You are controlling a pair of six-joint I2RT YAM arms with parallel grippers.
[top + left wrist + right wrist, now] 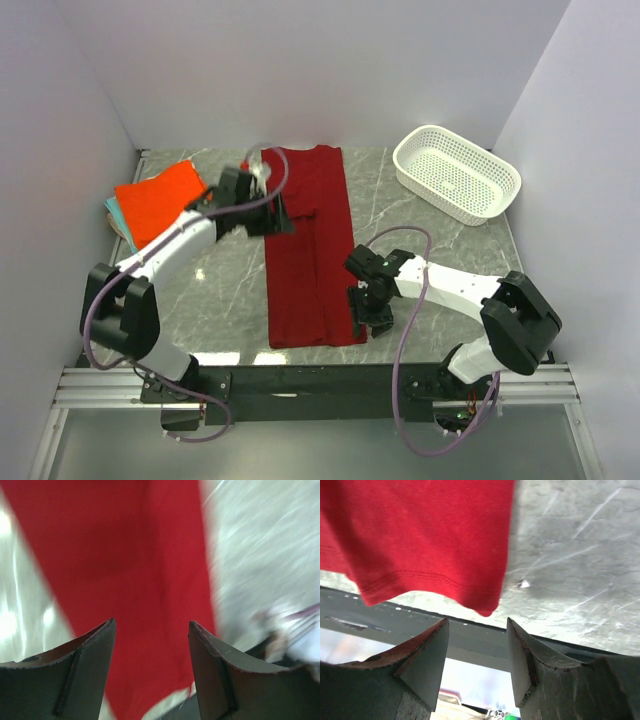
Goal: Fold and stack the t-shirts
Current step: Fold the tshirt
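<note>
Cloth of a soft, fine knit makes up the dark crimson t-shirt (305, 250), which lies flat in the middle of the grey, marble-veined surface (230, 290). It is folded lengthwise into a long narrow strip, with a layered edge running down it and a stitched hem at the near end. The left hand (283, 218) is at the strip's far left edge. Its wedge-shaped dark fingers (90, 660) stand wide apart with nothing between them, and the red cloth (125, 555) spreads beyond them, blurred. The right hand (370, 320) is at the near right corner, also wide and holding nothing. In its wrist view the hem corner (485, 611) lies just past the fingertips.

At the far left, a bright orange t-shirt (155, 200) folded into a rectangle lies on top of a teal one (110, 208), with a tan edge (125, 238) showing beneath. A white perforated plastic basket (455, 180), oval with rounded corners, stands at the far right, well apart from the shirts. Purple cables (400, 330) loop from both arms, and the left arm's cable arcs over the strip's far end.
</note>
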